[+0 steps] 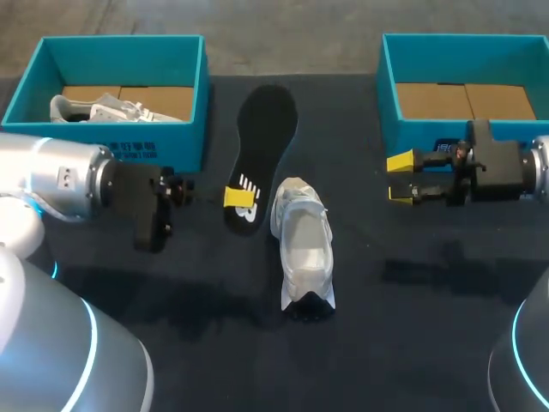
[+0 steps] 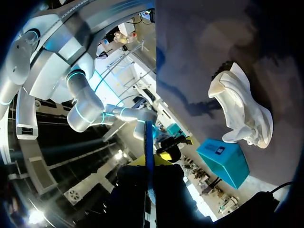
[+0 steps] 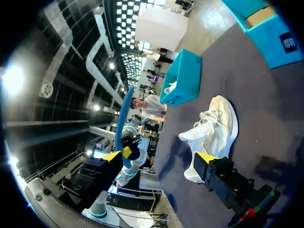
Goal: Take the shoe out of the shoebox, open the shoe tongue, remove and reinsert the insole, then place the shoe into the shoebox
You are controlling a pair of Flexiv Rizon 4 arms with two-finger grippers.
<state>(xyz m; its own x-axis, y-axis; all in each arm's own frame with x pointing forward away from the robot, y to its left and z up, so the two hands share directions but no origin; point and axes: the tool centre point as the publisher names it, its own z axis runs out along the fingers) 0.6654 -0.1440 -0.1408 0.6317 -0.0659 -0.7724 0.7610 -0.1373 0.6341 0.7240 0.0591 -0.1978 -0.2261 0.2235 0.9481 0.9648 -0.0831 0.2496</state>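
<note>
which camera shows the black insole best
The head view: the flat black foam insole shows its whole outline there, beside the white mesh sneaker. The left wrist view catches it only edge-on, as a thin strip; the right wrist view shows a narrow curved sliver.

Right of the shoe (image 1: 302, 245), the dark table (image 1: 386, 326) lies bare as far as the right gripper (image 1: 400, 177), which hangs with its fingers spread. The strip on the robot's side of the shoe is bare too. Just left of the shoe, the insole (image 1: 262, 146), pinched in the left gripper (image 1: 238, 196), blocks the way, and beyond the shoe the left box (image 1: 171, 142) and right box (image 1: 412, 133) leave a gap between them.
</note>
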